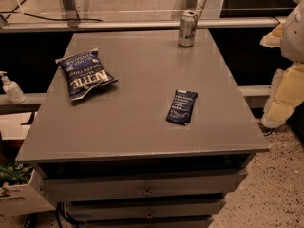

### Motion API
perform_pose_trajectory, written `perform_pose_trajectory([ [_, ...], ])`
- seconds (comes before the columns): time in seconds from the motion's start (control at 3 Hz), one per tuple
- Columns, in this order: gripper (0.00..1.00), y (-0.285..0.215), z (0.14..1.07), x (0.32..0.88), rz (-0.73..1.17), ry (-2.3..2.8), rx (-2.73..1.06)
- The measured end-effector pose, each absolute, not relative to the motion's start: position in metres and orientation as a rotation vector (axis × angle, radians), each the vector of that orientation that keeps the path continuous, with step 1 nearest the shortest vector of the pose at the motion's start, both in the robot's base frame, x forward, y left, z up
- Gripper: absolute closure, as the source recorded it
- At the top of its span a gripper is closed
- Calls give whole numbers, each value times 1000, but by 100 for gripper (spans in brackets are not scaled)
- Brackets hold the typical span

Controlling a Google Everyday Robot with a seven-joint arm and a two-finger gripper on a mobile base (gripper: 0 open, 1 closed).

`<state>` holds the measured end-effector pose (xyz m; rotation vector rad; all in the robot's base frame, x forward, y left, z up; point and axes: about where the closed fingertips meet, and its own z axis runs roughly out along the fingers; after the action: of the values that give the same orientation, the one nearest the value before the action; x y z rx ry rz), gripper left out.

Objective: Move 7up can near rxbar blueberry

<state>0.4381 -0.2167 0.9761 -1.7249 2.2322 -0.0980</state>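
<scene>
The 7up can (187, 29) stands upright at the far edge of the grey table (142, 127), right of centre. It is silvery-green with a red mark. The rxbar blueberry (182, 107), a flat dark navy wrapper with pale text, lies on the table nearer to me, right of the middle and well apart from the can. My gripper (281, 75), pale yellow and white, is at the right edge of the view, off the table's right side. It touches neither the can nor the bar and holds nothing that I can see.
A crinkled blue chip bag (85, 74) lies on the left part of the table. A white pump bottle (11, 89) stands on a ledge to the left. A metal rail (118, 25) runs behind the table. Drawers (147, 186) sit under the tabletop.
</scene>
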Motion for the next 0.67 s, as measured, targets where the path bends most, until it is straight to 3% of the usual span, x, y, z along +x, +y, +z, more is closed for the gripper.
perform_pose_trajectory([
  [0.67,0,-217,975,443,-109,2206,-1707],
])
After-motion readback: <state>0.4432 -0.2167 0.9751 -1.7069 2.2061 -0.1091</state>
